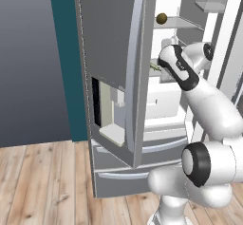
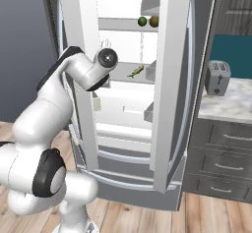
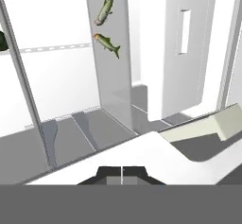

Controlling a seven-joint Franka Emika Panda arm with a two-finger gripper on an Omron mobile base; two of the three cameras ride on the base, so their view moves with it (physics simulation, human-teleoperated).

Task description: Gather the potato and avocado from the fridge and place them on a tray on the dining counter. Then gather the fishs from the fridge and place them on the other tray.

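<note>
A: Arm body?
B: Glossy white rounded shells, bulbous links. Black bands at the joints, round grey end caps on the elbow and wrist housings.
A: Gripper (image 3: 122, 175)?
B: Two small dark finger tips, pressed together, thin seam between. No cables visible.

The arm rises from the base, bends at the elbow and reaches forward and up at mid height. The gripper (image 3: 122, 171) has its two dark fingertips pressed together, fully closed, with nothing held between them.
</note>
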